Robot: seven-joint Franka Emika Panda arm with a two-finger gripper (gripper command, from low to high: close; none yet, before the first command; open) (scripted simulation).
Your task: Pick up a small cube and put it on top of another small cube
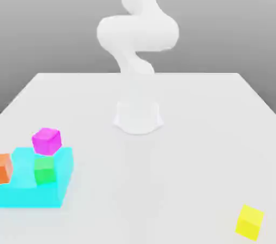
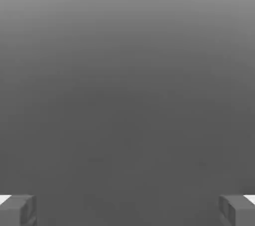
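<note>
A: Well, what do you have in front of you?

B: You have the white arm (image 1: 137,33) rising from its round base (image 1: 138,116) at the middle of the white table (image 1: 205,146). At the exterior view's left, near the front edge, sits a large cyan block (image 1: 32,192). A small magenta cube (image 1: 47,141) sits at that block's back edge, a small green cube (image 1: 44,170) shows on its top near the front, and a small orange cube (image 1: 5,167) is at its left, cut off by the picture's edge.

A: Anything else on the table?

B: Yes, you have a small yellow cube (image 1: 249,221), tilted, at the front of the exterior view's right, well apart from the others.

A: And the tool?

B: In the hand view your gripper (image 2: 127,210) has its two grey fingers (image 2: 17,210) standing at opposite sides, spread as wide as they go, with nothing between them but plain grey surface. It has hold of no cube.
</note>
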